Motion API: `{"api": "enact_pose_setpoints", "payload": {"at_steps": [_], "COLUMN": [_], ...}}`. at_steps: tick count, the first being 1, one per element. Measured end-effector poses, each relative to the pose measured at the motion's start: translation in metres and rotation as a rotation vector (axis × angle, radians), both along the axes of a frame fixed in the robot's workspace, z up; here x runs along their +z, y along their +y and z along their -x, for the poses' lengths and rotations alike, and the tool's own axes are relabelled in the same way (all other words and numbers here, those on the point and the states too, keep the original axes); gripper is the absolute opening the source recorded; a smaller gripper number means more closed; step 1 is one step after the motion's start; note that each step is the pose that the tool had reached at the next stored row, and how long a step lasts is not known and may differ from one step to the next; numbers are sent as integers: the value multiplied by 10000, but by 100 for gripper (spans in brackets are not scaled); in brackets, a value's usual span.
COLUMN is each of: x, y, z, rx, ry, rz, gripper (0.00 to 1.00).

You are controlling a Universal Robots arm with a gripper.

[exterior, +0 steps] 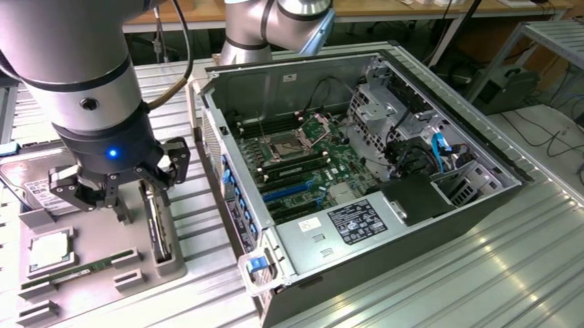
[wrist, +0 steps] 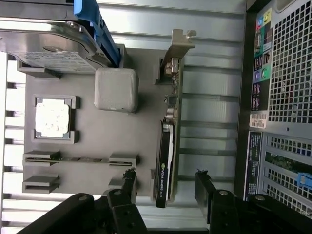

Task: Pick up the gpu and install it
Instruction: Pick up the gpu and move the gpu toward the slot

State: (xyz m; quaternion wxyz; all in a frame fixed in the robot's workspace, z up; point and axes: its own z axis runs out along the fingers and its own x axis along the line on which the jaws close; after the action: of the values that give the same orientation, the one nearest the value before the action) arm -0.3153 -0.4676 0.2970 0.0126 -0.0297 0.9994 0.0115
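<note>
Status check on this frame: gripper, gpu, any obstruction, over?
Gripper open over the gpu, jaws spread either side, no grip. Gpu standing on edge in the gray tray, not installed. Nothing seen between jaws and gpu.

A ribbed, pale metal counter is seen carrying two things. An open computer case is laid on its side toward the exterior view's right. A flat grey holder tray is set just beside it, at the exterior view's left. Both rest directly on the slats.
</note>
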Motion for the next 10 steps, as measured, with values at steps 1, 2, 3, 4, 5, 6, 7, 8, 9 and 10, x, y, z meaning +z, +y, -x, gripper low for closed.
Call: {"api": "enact_pose_setpoints", "payload": {"at_steps": [1,2,3,4,5,6,7,8,9,10], "x": [-8,-17,-33,-59,-79,-95,-113,-131,-150,-175], "y": [58,93,113,118,119,116,114,113,112,111], "z": [0,0,0,-4,-7,-11,-17,-26,-35,-46], "rx": [1,1,1,2,1,2,1,1,1,1], "ry": [13,23,25,27,30,32,34,34,33,34], "rz": [79,103,104,103,104,105,106,108,109,110], "gripper": [60,60,60,60,60,60,60,60,60,60]}}
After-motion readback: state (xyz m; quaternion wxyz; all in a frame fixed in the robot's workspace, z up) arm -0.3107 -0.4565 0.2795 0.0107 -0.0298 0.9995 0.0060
